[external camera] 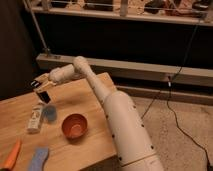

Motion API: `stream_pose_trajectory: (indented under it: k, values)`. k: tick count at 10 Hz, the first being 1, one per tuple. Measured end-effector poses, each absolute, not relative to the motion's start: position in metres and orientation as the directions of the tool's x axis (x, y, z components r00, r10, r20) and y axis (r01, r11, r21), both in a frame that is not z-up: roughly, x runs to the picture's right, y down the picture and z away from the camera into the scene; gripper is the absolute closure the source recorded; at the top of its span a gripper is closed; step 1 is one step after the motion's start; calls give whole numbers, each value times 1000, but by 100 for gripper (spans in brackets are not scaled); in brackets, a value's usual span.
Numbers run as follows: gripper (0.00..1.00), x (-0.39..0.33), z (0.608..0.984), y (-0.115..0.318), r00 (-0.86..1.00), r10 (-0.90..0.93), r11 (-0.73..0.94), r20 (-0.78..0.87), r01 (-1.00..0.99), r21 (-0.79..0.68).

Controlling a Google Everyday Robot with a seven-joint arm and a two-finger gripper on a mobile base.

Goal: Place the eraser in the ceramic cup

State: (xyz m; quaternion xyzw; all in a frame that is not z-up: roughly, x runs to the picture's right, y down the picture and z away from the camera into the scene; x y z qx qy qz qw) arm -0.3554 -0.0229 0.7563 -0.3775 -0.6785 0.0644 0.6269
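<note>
Claw (40, 84): over bench's (92, 97) far left edge, apparently clenched on eraser (44, 96).
Eraser: hanging just above and behind ceramic cup (49, 113).
Cup: on bench, between white bottle (35, 118) and orange bowl (75, 126).

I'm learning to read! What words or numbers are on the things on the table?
The white bottle: it has a label, but its print is too small to read.
The eraser, the ceramic cup and the orange bowl: no writing shows.
The gripper, over the table's far left side just above the eraser: no readable marking.
So there is nothing I can quote.
</note>
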Motion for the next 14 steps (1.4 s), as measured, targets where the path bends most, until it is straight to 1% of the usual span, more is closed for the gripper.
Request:
stream_pose_trajectory:
  k: [6,11,14]
  values:
    - [100,-347,726,-2,44,611,684,790,472,-556]
    - [100,-341,714,14,49,595,686,802,490,-539]
    - [100,-339,715,21,48,584,690,810,496,-527]
